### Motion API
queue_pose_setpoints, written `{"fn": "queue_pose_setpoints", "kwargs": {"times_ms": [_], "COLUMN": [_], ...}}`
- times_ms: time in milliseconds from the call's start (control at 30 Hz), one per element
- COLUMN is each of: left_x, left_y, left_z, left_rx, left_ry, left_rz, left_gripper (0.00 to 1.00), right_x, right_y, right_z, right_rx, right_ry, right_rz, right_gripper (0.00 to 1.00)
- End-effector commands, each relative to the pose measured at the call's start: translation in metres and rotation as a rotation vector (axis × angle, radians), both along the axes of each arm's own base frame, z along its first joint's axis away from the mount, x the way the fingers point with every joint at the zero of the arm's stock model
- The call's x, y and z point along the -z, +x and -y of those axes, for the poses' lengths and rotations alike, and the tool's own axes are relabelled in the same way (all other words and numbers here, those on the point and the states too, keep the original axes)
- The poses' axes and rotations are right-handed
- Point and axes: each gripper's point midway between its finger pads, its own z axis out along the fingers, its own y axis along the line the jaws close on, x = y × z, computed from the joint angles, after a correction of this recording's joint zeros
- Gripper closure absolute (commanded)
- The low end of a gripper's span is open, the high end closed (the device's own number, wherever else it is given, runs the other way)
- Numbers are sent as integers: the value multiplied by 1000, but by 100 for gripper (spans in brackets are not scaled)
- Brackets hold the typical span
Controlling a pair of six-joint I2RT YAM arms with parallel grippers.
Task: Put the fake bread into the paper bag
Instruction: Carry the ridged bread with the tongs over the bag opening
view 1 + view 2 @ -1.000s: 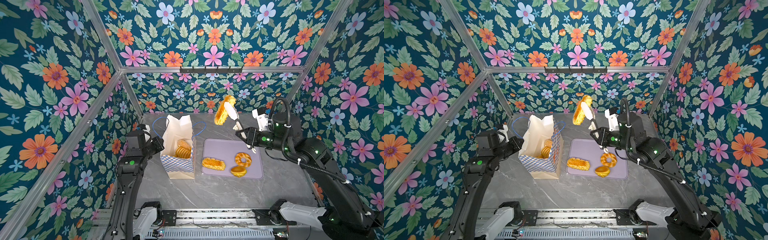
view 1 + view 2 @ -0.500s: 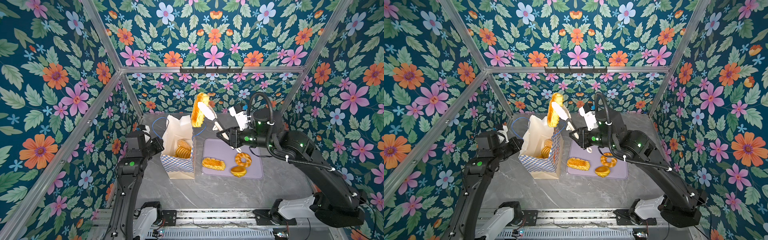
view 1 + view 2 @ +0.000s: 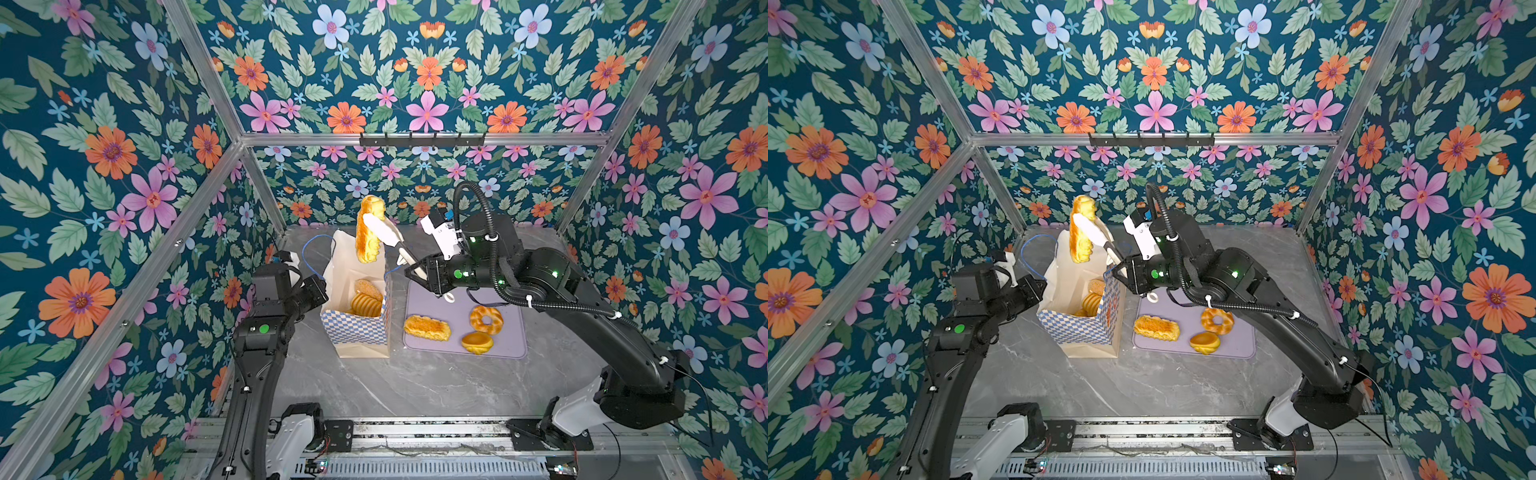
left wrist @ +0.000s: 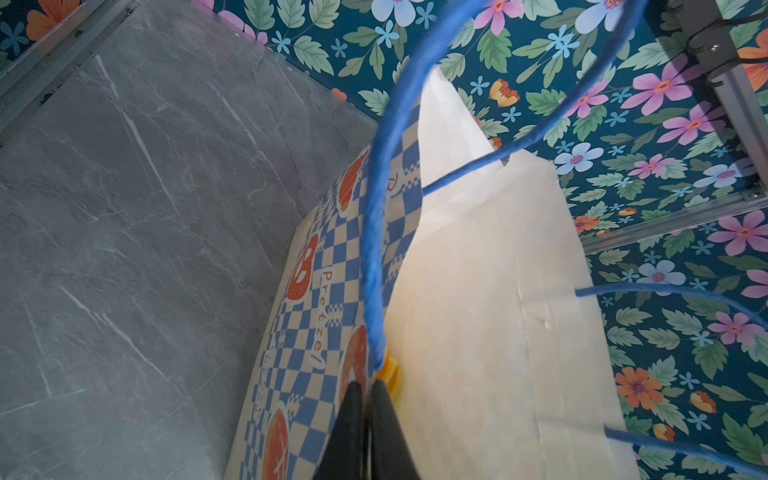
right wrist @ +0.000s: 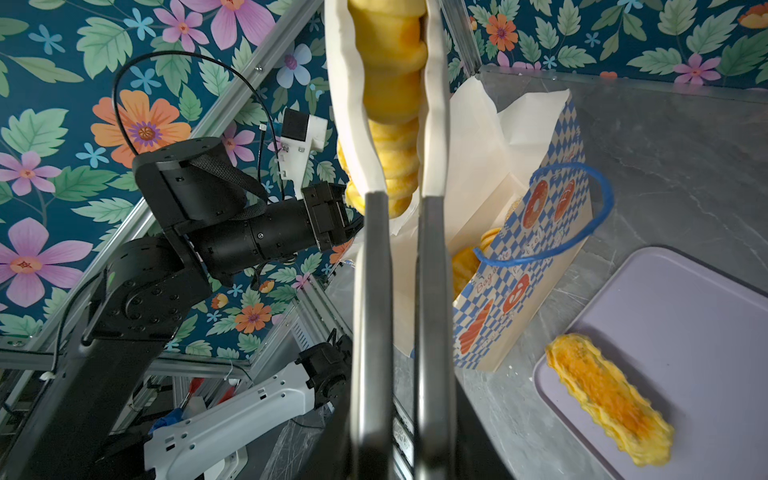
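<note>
Grey marble tabletop (image 3: 415, 386) lies under me, boxed on 3 sides by floral walls (image 3: 104, 166) on an aluminium frame (image 3: 415, 139). Open marble stretches in front of bag and tray, and the air over the bag's mouth is free.

My right arm reaches across the middle with its forearm level. My right pincer (image 3: 372, 227) is clamped on a braided loaf (image 3: 367, 245), which hangs on end just above the paper bag (image 3: 357, 332), not inside it. Below that pincer, 2 pastries (image 3: 366, 297) lie in the bag. Back under my forearm, a lilac tray (image 3: 509, 347) holds 3 more: a second loaf (image 3: 427, 327), a ring (image 3: 486, 319) and a round tart (image 3: 477, 343).

My left arm stands bent beside the bag. My left pincer (image 4: 368, 388) is pressed together on the bag's rim at its blue cord handle (image 4: 374, 249).
</note>
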Motion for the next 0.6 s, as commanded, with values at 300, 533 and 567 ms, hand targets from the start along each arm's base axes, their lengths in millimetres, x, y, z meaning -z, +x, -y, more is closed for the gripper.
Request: {"fn": "queue_pose_setpoints", "kwargs": {"times_ms": [300, 533, 567], "left_x": [1, 1, 1], "left_y": [-2, -1, -1], "left_z": [0, 0, 0], "left_rx": [-3, -2, -3], "left_ry": [-5, -5, -5], "left_rz": [1, 1, 2], "left_gripper": [90, 91, 91], "right_x": [24, 37, 48], "right_y": [0, -2, 0], "right_z": [-22, -26, -31], "right_rx": [-27, -31, -32], "right_ry": [-75, -124, -152], "right_rz": [-20, -32, -41], "right_gripper": [71, 71, 71]}}
